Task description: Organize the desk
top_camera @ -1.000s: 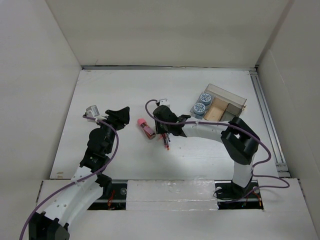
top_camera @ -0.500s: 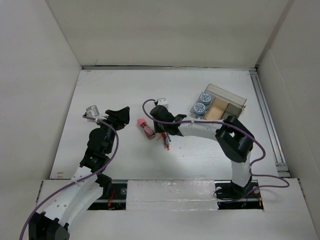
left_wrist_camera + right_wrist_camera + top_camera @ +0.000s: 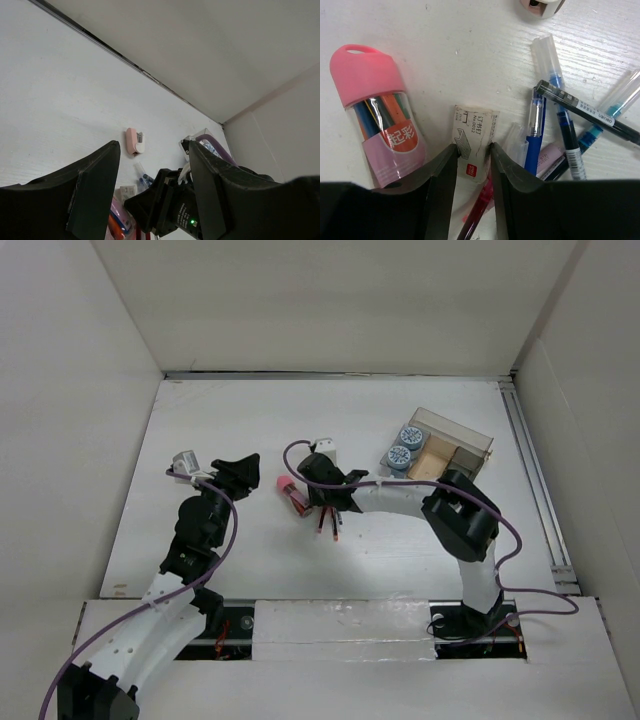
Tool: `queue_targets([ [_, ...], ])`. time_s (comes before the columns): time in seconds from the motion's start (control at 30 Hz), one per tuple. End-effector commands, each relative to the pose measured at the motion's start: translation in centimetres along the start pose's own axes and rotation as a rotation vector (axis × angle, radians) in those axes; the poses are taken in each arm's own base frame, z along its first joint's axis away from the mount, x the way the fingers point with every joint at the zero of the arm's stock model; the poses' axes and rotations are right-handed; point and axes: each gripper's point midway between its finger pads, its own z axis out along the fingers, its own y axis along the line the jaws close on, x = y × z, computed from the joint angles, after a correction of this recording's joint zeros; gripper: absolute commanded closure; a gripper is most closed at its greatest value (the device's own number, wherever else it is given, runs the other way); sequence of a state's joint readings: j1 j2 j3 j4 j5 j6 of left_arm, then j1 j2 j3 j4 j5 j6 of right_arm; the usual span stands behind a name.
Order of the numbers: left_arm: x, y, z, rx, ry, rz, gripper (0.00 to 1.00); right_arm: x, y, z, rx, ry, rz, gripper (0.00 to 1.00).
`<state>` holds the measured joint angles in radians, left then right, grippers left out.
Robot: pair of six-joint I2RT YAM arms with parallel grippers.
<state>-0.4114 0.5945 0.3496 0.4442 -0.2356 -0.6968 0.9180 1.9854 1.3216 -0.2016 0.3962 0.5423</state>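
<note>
Right wrist: one marker tube (image 3: 380, 125), one staple box (image 3: 472, 145) on desk (image 3: 445, 45)

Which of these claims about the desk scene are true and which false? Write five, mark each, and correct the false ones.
1. The right gripper has a finger on each side of the staple box. True.
2. The left gripper holds a pen. False: it is open and holds nothing.
3. The pink-capped tube of coloured pens stands upright. False: it lies flat on the desk.
4. Two round blue items sit in the clear tray. True.
5. Loose pens lie crossed beside the staple box. True.
</note>
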Motion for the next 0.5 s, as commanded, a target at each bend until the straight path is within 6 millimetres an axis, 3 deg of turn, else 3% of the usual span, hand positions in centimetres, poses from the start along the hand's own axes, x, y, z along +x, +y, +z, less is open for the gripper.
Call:
queue_targets([
  [0.0, -0.7, -1.3, 0.1, 0.048, -0.023, -0.009, 0.47, -0.1, 0.4, 0.4, 0.015, -0.005, -0.004, 0.62],
  [0.1, -0.8, -1.1, 0.2, 0.035, -0.022, -0.008, 0.47, 0.0, 0.8, 0.5, -0.007, -0.002, -0.002, 0.58],
  [0.13, -0.6, -1.2, 0.3, 0.038, -0.013, -0.007, 0.47, 0.2, 0.8, 0.8, -0.006, 0.004, -0.009, 0.52],
  [0.27, -0.7, -1.1, 0.2, 0.042, -0.023, -0.008, 0.47, 0.1, 1.0, 1.0, -0.002, 0.005, -0.011, 0.44],
  [0.37, -0.8, -1.3, 0.1, 0.044, -0.019, -0.008, 0.47, -0.1, 1.5, 1.2, -0.02, 0.003, -0.015, 0.43],
  [0.47, -0.8, -1.1, 0.1, 0.043, -0.027, -0.007, 0.47, -0.1, 1.2, 1.5, 0.0, 0.003, -0.018, 0.49],
])
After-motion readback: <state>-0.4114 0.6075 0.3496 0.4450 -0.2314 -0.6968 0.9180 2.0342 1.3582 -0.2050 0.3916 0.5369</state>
